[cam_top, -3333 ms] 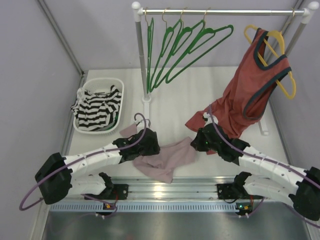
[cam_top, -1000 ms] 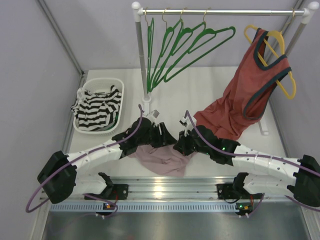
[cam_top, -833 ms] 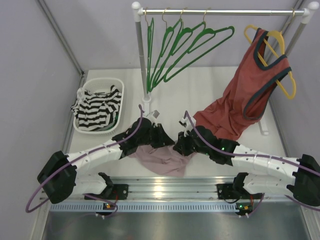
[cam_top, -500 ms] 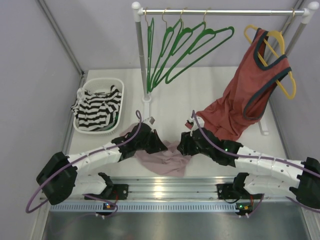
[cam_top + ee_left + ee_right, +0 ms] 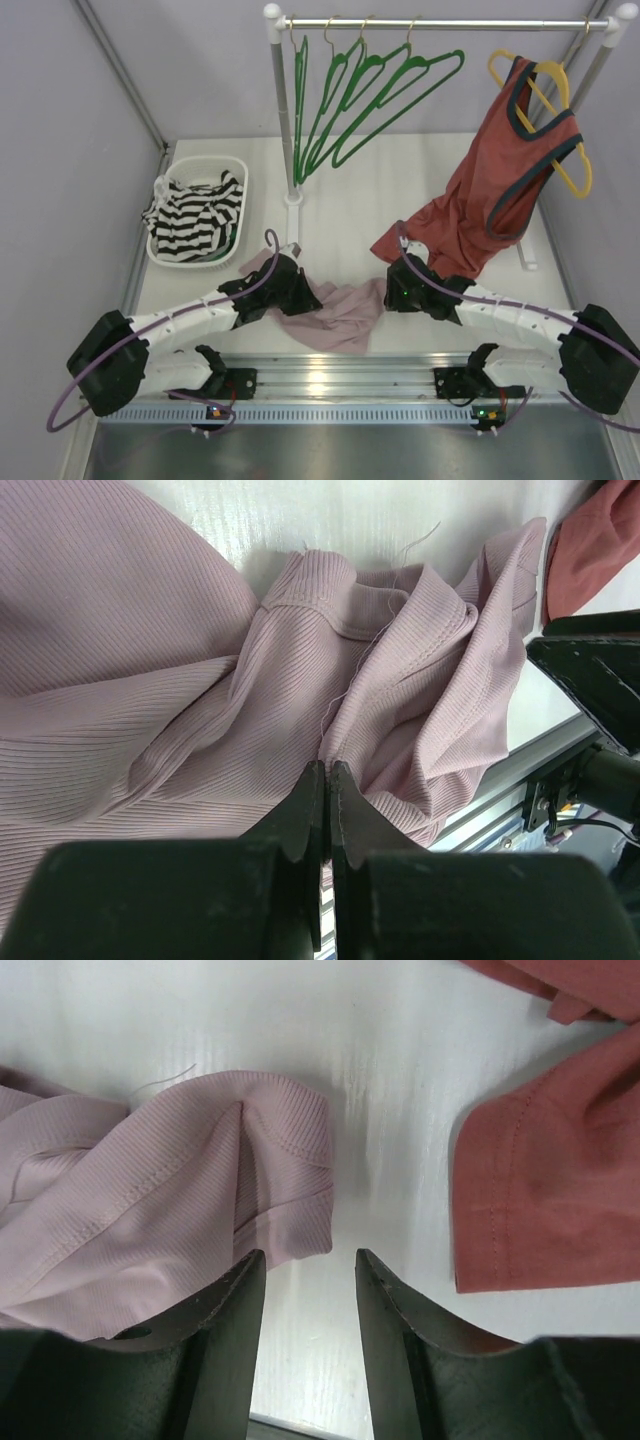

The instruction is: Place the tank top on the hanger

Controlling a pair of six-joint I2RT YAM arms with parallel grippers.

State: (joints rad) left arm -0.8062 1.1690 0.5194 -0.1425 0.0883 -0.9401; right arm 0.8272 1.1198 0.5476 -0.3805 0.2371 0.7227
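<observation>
Left wrist view: the left hand [image 5: 327, 772] is clenched on a fold of the tank top [image 5: 150, 680], which lies crumpled on the counter [image 5: 330, 520] and fills the frame. The right hand [image 5: 308, 1260] is released beside its hem.

Tank top [image 5: 340, 318] crumpled on table [image 5: 350, 200], left gripper [image 5: 304, 294] on it, right gripper [image 5: 391, 297] beside, green hangers [image 5: 380, 85] on rail [image 5: 450, 22]

The left arm [image 5: 190, 318] hides part of the tank top [image 5: 338, 315], possibly its strap.
</observation>
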